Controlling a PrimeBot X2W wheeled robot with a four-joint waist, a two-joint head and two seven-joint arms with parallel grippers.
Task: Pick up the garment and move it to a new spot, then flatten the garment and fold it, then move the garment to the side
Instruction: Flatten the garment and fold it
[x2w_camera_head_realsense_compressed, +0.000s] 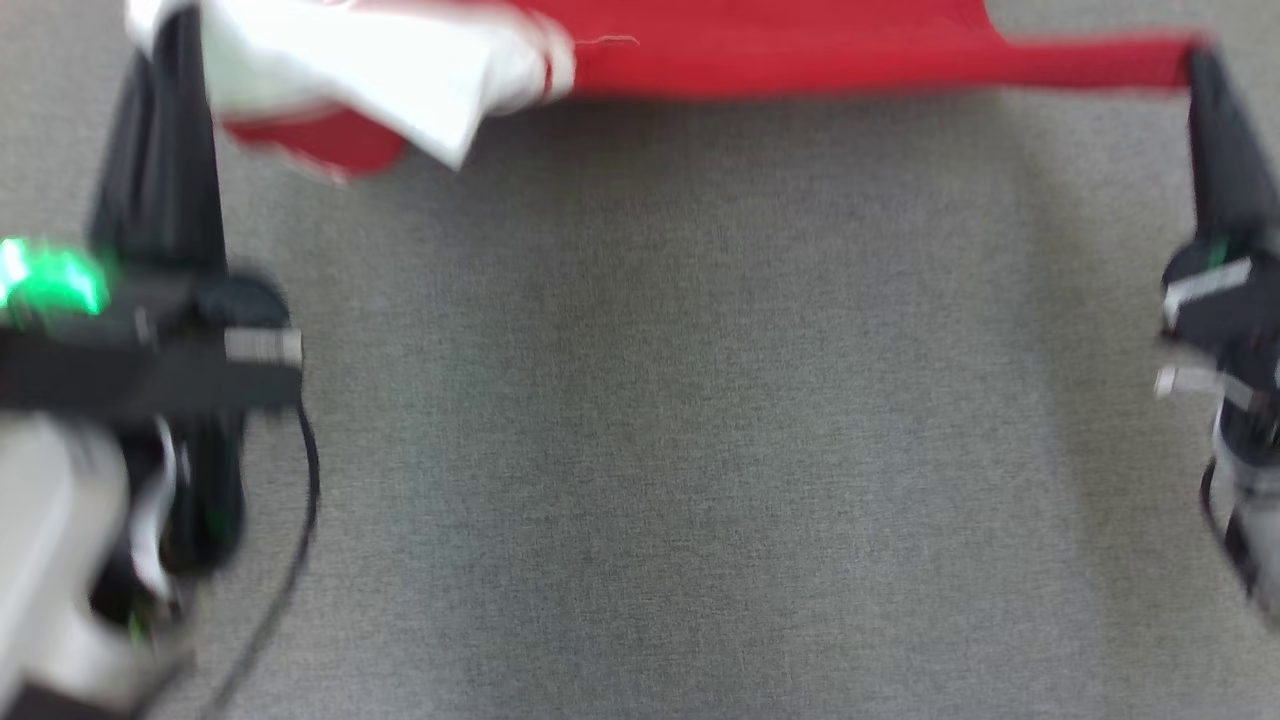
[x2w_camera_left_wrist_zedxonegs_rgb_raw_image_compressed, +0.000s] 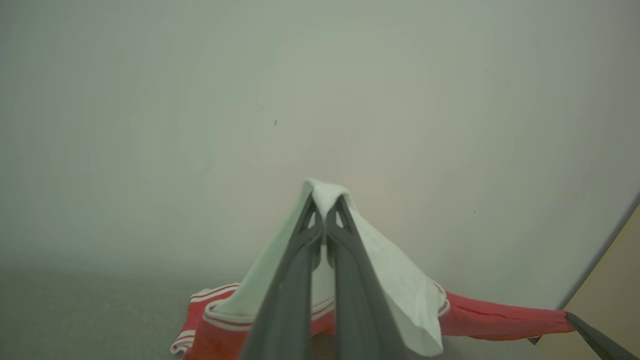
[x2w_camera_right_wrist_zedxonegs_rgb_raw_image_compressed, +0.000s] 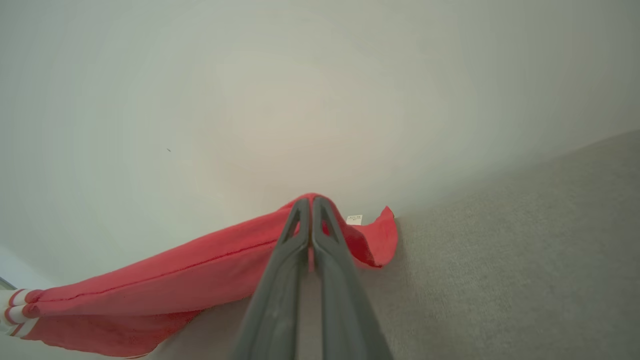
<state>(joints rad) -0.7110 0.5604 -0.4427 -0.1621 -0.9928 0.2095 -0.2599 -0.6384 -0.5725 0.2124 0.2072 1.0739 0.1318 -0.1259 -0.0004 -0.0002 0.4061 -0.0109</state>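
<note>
Surface (x2w_camera_head_realsense_compressed: 640, 450), grey and perhaps carpeted, meets pale wall (x2w_camera_right_wrist_zedxonegs_rgb_raw_image_compressed: 250, 100) behind garment (x2w_camera_head_realsense_compressed: 800, 50).

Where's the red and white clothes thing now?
The garment is at the top of the head view, stretched between the left gripper, pinching its white part, and the right gripper, pinching its red end, over the grey surface.

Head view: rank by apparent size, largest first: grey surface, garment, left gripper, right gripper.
1. grey surface
2. garment, cut off by the top edge
3. left gripper and right gripper: their dark fingers look much alike, and blur leaves the order unsure.
</note>
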